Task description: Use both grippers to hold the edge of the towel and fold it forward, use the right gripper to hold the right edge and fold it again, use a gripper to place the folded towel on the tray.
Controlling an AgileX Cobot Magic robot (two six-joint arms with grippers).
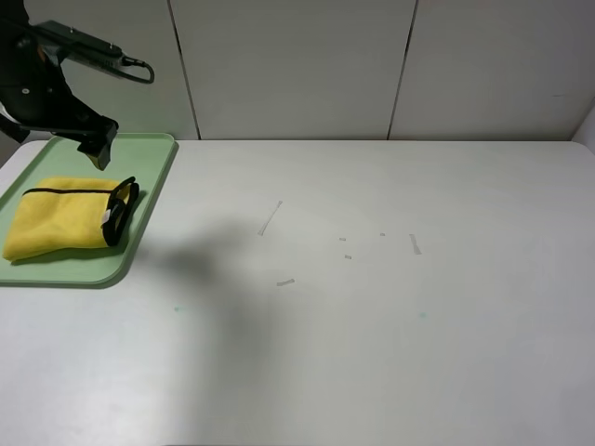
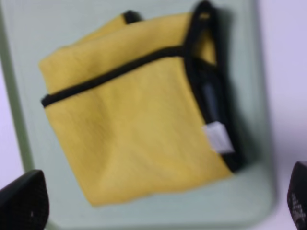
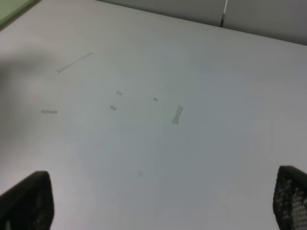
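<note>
The folded yellow towel (image 1: 65,216) lies on the green tray (image 1: 153,158) at the bench's (image 1: 372,325) 10 o'clock corner. Left gripper (image 2: 158,203) hovers above, fingers apart and empty; right gripper (image 3: 163,201) likewise open. Soft, light, limp plush, likely best pinched at its black-trimmed edge (image 1: 119,212).

the white table (image 1: 390,307) lies bare right of the tray (image 1: 149,200). on the tray, the folded towel (image 1: 60,228) fills the middle; the left gripper (image 1: 98,149) hangs over its far rim.
</note>
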